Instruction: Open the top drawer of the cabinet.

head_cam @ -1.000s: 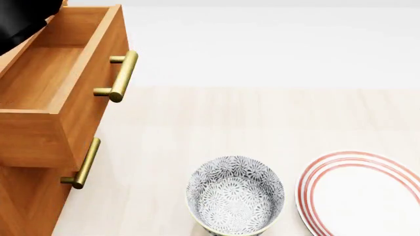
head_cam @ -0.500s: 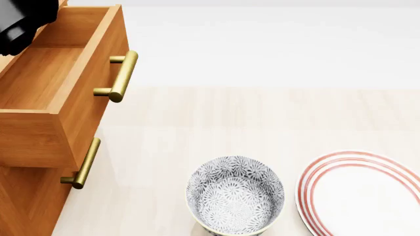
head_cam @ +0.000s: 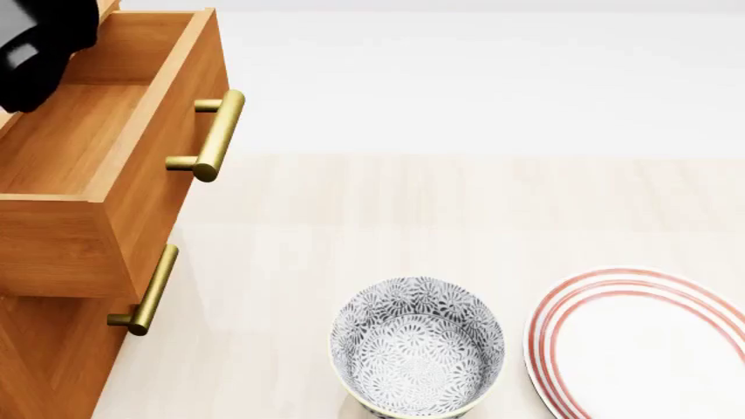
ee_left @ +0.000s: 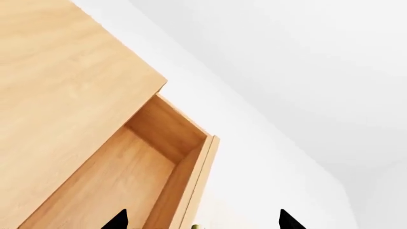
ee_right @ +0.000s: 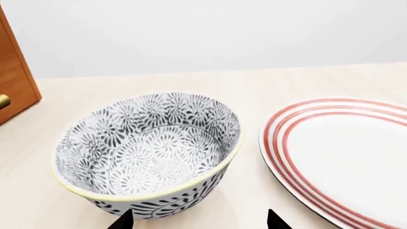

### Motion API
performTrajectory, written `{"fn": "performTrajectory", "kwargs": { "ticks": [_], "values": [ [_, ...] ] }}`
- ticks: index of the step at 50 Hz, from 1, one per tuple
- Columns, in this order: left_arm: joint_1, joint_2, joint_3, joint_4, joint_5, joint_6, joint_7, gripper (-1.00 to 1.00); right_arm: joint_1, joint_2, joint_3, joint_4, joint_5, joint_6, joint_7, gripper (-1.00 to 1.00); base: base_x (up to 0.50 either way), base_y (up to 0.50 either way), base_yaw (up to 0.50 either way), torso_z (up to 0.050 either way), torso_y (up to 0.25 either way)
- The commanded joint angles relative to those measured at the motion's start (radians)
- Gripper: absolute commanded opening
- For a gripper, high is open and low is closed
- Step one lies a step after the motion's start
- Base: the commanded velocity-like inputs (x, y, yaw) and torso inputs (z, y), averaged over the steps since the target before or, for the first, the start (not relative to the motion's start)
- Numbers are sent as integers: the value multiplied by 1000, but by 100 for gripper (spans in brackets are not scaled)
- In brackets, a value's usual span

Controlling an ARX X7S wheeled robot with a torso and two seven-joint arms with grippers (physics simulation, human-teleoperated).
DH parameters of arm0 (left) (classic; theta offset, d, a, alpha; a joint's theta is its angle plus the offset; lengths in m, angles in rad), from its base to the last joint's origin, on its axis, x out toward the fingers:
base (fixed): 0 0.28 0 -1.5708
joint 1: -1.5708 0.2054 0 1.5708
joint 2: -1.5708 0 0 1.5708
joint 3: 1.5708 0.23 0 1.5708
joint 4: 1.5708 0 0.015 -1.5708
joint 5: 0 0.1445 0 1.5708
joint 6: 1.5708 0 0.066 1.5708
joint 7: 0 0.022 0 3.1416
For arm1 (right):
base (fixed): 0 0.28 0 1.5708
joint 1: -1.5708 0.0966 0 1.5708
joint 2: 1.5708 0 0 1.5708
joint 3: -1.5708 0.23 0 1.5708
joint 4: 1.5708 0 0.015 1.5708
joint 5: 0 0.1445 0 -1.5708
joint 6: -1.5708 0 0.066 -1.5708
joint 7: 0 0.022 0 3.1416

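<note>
A: Item one, the cabinet (head_cam: 47,367). Location?

B: Far left of the scene, orange-brown wood. The top drawer (head_cam: 111,148) stands pulled well out toward the right, its box open to view; its brass handle (head_cam: 215,135) is untouched by either arm. The lower drawer's handle (head_cam: 149,290) sits flush below, that drawer shut.

A: Step in hand?

B: By my judgement the opening itself is done or nearly so. What remains is clearing the arm away, or a last short pull if full travel is wanted.

A: Left gripper (ee_left: 199,222)?

B: Only two dark fingertips show in the left wrist view, set well apart with nothing between them: released, holding nothing. In the head view a black part of the left arm (head_cam: 41,44) hangs over the drawer's far left corner.

A: Right gripper (ee_right: 198,219)?

B: Fingertips likewise spread and empty, hovering near the patterned bowl (ee_right: 149,152).

A: Containers and contents?

B: Top drawer: bare wooden interior, nothing seen inside. Patterned bowl, near centre on the table (head_cam: 466,201): empty. Red-ringed plate (head_cam: 640,345), just right of the bowl: nothing on it.

A: Next move calls for?

B: Lifting the left arm straight clear, I judge, without knocking the drawer's front.
</note>
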Motion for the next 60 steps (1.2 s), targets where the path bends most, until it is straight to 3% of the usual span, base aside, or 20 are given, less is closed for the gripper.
{"fn": "performTrajectory", "kwargs": {
  "ticks": [1,27,60],
  "values": [
    [-13,13,-29,-58,-13,43,27,100,3,-18,22,10,-13,-6,-20,100,0,0,0,0,0],
    [6,15,-57,-94,-74,55,9,100,3,-17,12,18,-12,-13,-21,100,0,0,0,0,0],
    [15,1,1,-186,-47,80,46,100,2,-10,4,11,-6,-10,-17,100,0,0,0,0,0]
  ]
}}
